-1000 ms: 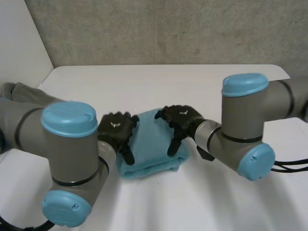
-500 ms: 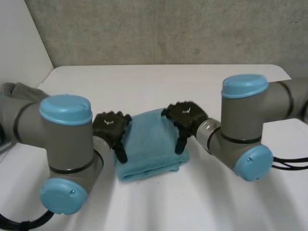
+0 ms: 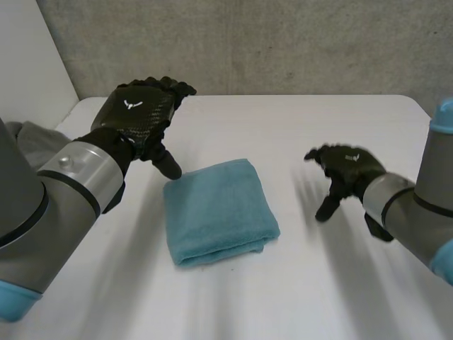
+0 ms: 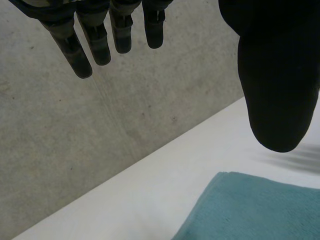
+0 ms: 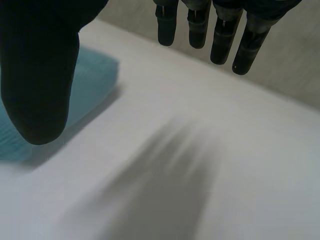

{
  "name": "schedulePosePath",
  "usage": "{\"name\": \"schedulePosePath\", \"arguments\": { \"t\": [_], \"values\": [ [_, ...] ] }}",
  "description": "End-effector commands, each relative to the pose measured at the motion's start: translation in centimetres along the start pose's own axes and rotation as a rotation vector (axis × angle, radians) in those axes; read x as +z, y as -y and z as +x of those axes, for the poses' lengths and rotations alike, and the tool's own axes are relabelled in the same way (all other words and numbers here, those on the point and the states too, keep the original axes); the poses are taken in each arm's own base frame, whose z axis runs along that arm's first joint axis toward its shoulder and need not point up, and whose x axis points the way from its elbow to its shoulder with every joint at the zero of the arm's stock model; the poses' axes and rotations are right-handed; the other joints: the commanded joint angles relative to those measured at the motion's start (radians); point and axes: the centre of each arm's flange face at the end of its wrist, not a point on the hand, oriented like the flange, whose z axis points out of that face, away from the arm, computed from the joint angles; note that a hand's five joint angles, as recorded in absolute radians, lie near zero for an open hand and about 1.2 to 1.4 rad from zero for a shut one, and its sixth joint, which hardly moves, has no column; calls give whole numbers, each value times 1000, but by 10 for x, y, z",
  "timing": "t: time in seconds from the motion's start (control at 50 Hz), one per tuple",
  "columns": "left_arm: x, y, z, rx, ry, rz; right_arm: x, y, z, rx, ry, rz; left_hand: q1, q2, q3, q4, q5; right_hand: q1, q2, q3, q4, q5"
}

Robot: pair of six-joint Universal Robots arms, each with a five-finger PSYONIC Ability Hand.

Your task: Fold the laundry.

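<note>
Left hand (image 3: 141, 113) is hovering above the white table (image 3: 297, 120), just to the far left of the folded blue towel (image 3: 216, 209), with its back turned up and its thumb pointing down close by the towel's far left corner. Its fingers (image 4: 82, 55) are hanging straight and apart from the thumb in the left wrist view, holding nothing, and the towel's corner is lying below the thumb. Right hand (image 3: 347, 173) is hanging over the bare table to the right of the towel, clear of it, with its fingers drooping toward the tabletop. Seen from its own wrist, those fingers (image 5: 220, 40) are reaching out straight and spread away from the thumb, gripping nothing, while the towel's right edge is showing beside the thumb. Between the two hands the towel is lying flat near the middle of the table as a thick rectangle, its stacked layers showing along the near edge and at the near right corner. At the left edge of the table a grey cloth (image 3: 32, 138) is lying crumpled behind the left arm. Beyond the far edge a grey concrete wall (image 3: 248, 42) is standing.
</note>
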Motion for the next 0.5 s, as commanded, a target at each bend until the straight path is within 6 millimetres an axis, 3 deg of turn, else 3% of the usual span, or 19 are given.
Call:
{"name": "schedulePosePath", "arguments": {
  "t": [0.02,0.18,0.5],
  "values": [
    [-3,-14,2,-2,-7,-42,6,-34,-16,157,172,-112,-5,-11,-20,-10,-30,56,4,15,-10,-21],
    [-5,-22,4,-2,-13,-65,24,-58,-26,266,230,-158,-2,-8,-17,-7,-27,109,57,68,43,32],
    [-5,-30,4,-4,-10,-84,38,-68,-78,227,331,-135,-2,-8,-17,-7,-27,123,72,83,57,47]
  ]
}}
